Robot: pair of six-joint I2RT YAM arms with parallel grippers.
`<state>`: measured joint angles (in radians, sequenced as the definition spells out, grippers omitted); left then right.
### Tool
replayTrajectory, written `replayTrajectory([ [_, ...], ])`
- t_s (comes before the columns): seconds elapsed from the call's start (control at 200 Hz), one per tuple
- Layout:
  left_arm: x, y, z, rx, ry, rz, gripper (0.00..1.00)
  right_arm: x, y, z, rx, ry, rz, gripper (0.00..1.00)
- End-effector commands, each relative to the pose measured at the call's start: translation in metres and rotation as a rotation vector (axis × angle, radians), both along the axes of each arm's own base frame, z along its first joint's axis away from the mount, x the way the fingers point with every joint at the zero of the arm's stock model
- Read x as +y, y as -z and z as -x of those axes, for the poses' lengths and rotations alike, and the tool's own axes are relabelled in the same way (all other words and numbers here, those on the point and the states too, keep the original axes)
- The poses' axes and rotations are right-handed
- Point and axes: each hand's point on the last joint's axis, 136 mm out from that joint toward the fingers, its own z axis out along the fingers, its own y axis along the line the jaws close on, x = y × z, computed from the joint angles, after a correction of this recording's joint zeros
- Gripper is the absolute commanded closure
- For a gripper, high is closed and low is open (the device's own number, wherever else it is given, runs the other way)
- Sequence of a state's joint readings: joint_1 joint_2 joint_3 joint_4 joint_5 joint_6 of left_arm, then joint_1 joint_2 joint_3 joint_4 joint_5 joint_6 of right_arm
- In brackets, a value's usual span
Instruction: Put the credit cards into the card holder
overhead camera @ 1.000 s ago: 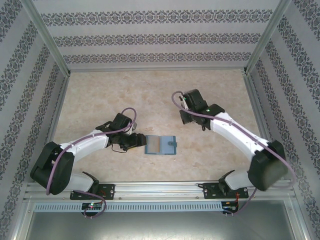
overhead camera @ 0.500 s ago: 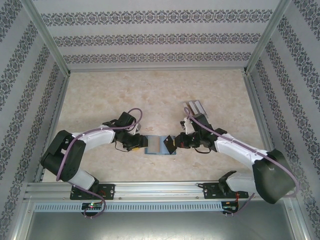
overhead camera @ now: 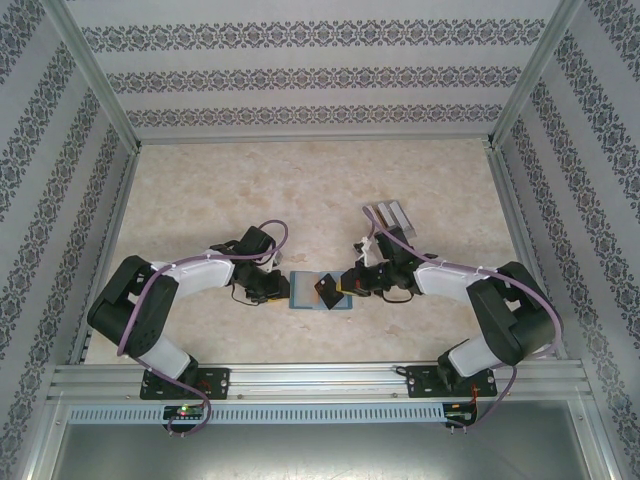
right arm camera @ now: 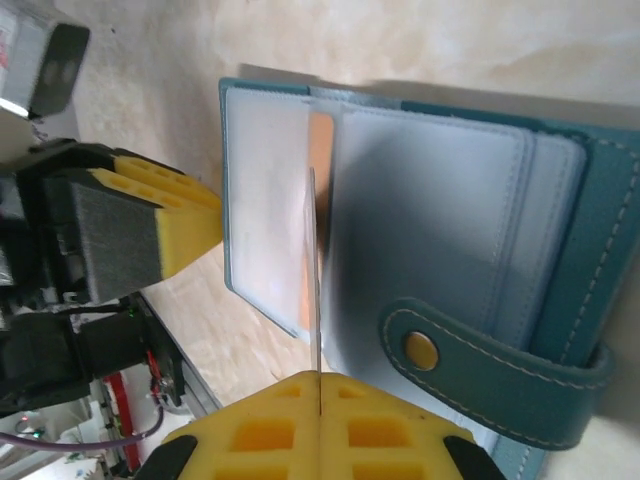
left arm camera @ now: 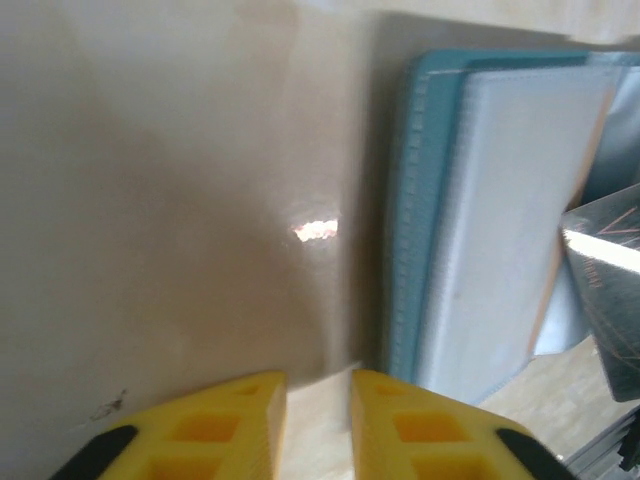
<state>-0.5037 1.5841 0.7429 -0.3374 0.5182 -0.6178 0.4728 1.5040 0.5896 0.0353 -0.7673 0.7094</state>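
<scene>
The right pincer, clenched on a credit card edge-on ahead of its tips, may snag the card holder just beyond and shove it, since the empty, narrowly parted left pincer only flanks it.

The card holder has a teal, leather-like cover with pale stitching, a shiny brass-coloured metal snap, and cloudy, matt plastic sleeves inside. The credit card is thin plastic with a grey sheen that catches the light. The pads of my right gripper look matt yellow and rubbery, moulded with open cells, and the table is smooth, marbled beige, slightly glossy
</scene>
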Motion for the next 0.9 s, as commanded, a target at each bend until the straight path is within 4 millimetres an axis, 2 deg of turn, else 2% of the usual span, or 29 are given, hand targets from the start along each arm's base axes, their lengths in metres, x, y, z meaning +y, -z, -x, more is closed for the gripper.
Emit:
replayTrajectory([
  [0.0, -0.009, 0.012, 0.001, 0.009, 0.032, -0.001, 0.79, 0.002, 0.003, -0.004, 0.019, 0.015, -0.034, 1.0],
  [0.44, -0.013, 0.015, 0.002, 0.022, 0.039, 0.004, 0.85, -0.003, 0.021, -0.01, 0.038, 0.112, -0.016, 1.0],
  [0.634, -0.012, 0.015, 0.003, 0.022, 0.04, 0.001, 0.86, -0.006, 0.02, -0.007, 0.02, 0.113, 0.001, 1.0],
  [0.744, -0.01, 0.011, 0.005, 0.02, 0.038, -0.005, 0.87, -0.002, 0.012, -0.003, 0.008, 0.08, -0.018, 1.0],
  [0.894, -0.006, 0.01, 0.005, 0.017, 0.041, -0.03, 0.87, 0.001, 0.016, 0.001, 0.032, 0.063, -0.012, 1.0],
])
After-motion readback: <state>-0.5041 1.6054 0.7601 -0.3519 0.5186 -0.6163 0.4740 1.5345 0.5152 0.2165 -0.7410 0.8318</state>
